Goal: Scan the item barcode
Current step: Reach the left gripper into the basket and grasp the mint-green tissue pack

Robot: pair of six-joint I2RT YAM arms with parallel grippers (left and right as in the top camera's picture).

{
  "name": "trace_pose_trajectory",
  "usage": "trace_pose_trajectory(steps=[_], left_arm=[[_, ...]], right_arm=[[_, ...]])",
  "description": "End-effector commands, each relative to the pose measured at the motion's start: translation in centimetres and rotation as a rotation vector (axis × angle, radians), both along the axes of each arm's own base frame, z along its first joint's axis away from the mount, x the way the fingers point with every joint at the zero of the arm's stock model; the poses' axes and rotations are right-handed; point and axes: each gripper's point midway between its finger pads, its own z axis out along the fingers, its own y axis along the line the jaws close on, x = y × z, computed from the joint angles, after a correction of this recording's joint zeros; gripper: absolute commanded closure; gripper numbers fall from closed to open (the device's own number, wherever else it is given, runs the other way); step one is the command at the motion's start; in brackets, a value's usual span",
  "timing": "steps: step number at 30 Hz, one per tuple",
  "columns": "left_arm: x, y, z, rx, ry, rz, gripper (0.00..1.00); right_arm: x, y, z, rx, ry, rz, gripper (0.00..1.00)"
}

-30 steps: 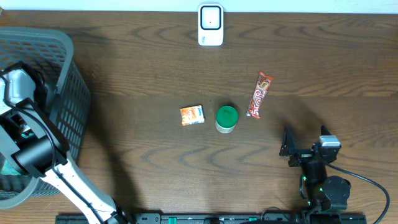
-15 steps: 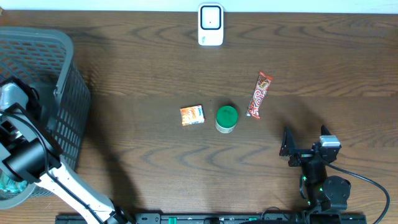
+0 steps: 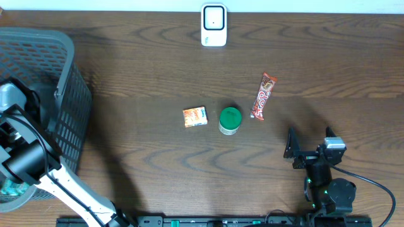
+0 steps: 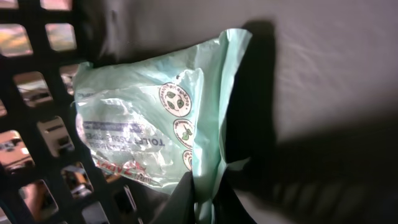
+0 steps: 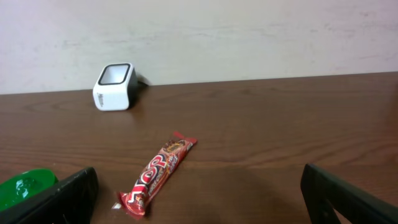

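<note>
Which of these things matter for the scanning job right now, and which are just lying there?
In use: green packet, left gripper shut on it, white scanner, basket.
Lying about: orange box, green-lidded tub, candy bar.

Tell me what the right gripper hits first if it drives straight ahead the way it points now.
Hard to say. Nearest its path is the candy bar, lying on the table just left of the open right gripper's centre line. Depth is unclear, so the gripper could miss it.

The left claw (image 4: pixel 204 196) hides the green packet's (image 4: pixel 149 124) lower corner.
</note>
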Motion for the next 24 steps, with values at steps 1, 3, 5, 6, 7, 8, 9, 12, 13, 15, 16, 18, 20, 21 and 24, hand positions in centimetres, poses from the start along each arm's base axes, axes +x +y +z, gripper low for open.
trace_pose_trajectory(steps=[1,3,5,6,7,8,9,12,13,15,16,18,20,21,24], left_arm=[[2.2,-0.5,2.1,-0.079,-0.083,0.039,0.93],[3.2,-0.5,4.7,-0.061,-0.107,0.019,0.93],[4.4,-0.8,7.5,-0.031,-0.150,-0.011,0.93],[5.0,-1.0,9.1,-0.009,-0.181,-0.028,0.93],[5.4,-1.2,10.1,0.006,-0.205,-0.041,0.93],[6.0,-1.6,11.4,0.026,-0.240,-0.059,0.93],[6.4,-2.0,12.6,0.042,-0.273,-0.075,0.93],[7.7,-4.1,16.9,0.111,-0.401,-0.144,0.93],[7.9,-4.7,17.9,0.120,-0.435,-0.160,0.93],[8.7,-6.8,20.6,0.132,-0.551,-0.205,0.93],[8.9,-7.5,21.4,0.135,-0.588,-0.219,0.93],[9.3,-9.7,25.2,0.177,-0.733,-0.279,0.93],[9.1,-11.0,27.6,0.210,-0.819,-0.316,0.93],[8.9,-11.7,28.7,0.223,-0.860,-0.329,0.93],[8.2,-14.7,31.8,0.224,-1.001,-0.383,0.93]], right_arm=[[0.0,0.1,-0.1,0.012,0.002,0.003,0.01],[0.0,0.1,-0.1,0.012,0.002,0.003,0.01],[0.0,0.1,-0.1,0.012,0.002,0.003,0.01],[0.0,0.1,-0.1,0.012,0.002,0.003,0.01],[0.0,0.1,-0.1,0.013,0.002,0.003,0.01],[0.0,0.1,-0.1,0.012,0.002,0.003,0.01],[0.0,0.1,-0.1,0.013,0.002,0.003,0.01],[0.0,0.1,-0.1,0.012,0.002,0.003,0.01],[0.0,0.1,-0.1,0.012,0.002,0.003,0.01],[0.0,0.1,-0.1,0.012,0.002,0.003,0.01],[0.0,0.1,-0.1,0.012,0.002,0.003,0.01],[0.0,0.1,-0.1,0.012,0.002,0.003,0.01],[0.0,0.1,-0.1,0.012,0.002,0.003,0.01],[0.0,0.1,-0.1,0.012,0.002,0.003,0.01],[0.0,0.1,-0.1,0.012,0.002,0.003,0.01]])
